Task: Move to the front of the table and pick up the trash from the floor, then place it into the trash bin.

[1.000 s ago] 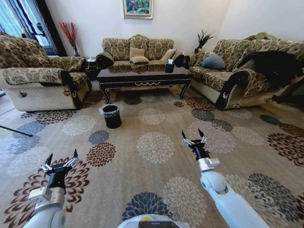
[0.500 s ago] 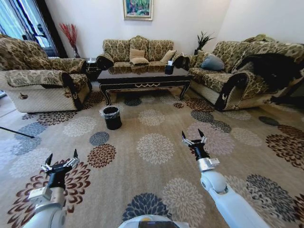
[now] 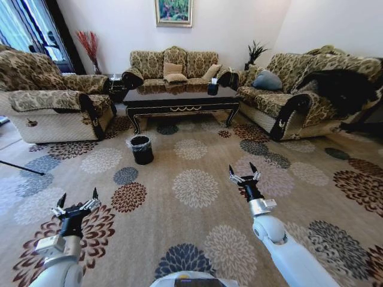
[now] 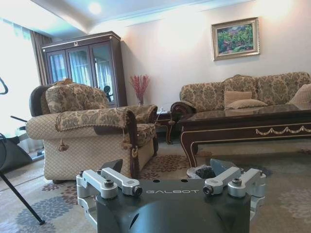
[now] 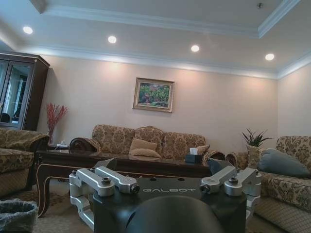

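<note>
The dark glossy table (image 3: 179, 99) stands ahead between the sofas, across a stretch of flowered carpet. The black trash bin (image 3: 142, 149) with its crinkled liner sits on the carpet in front of the table's left end. The trash is out of view. My left gripper (image 3: 76, 200) is raised at the left, open and holding nothing. My right gripper (image 3: 244, 174) is raised at the right, also open and holding nothing. The left wrist view shows the table (image 4: 252, 124) and the bin (image 4: 201, 171) peeking over the open gripper (image 4: 167, 167). The right wrist view has the table (image 5: 121, 166) and the bin (image 5: 17, 213).
An armchair (image 3: 51, 104) flanks the left, a long sofa (image 3: 299, 89) the right, and another sofa (image 3: 176, 63) stands behind the table. A dark tissue box (image 3: 213, 85) sits on the table. Open carpet (image 3: 194, 185) lies between me and the table.
The whole head picture has shifted slightly, so the camera has moved with the robot. Both arms hold the same pose with grippers open.
</note>
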Motion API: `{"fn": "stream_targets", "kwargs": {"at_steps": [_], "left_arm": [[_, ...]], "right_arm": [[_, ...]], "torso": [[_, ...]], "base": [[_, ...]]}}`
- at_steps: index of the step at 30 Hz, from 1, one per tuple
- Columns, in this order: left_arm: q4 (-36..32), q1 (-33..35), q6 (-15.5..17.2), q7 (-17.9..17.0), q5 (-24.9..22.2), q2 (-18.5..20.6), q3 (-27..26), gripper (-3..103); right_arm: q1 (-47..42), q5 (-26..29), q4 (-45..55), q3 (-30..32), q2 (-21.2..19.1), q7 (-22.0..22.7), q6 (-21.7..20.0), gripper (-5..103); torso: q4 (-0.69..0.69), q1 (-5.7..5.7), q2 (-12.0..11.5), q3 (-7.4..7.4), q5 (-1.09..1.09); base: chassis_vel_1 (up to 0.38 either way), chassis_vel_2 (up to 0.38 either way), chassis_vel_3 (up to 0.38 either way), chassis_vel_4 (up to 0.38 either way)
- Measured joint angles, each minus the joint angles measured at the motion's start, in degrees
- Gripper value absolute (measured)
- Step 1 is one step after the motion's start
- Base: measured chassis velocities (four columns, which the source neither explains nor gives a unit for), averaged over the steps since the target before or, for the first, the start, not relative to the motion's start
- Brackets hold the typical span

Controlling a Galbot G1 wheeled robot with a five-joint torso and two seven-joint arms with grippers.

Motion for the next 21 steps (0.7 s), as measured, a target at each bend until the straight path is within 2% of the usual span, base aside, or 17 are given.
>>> {"fn": "stream_targets", "kwargs": {"at_steps": [21], "left_arm": [[0.0,0.0,0.0,0.0,0.0,0.0,0.0,100]], "right_arm": [[0.0,0.0,0.0,0.0,0.0,0.0,0.0,100]], "torso": [[0.0,1.64,4.81,3.16,0.0]], "base": [[0.0,0.0,0.0,0.0]]}}
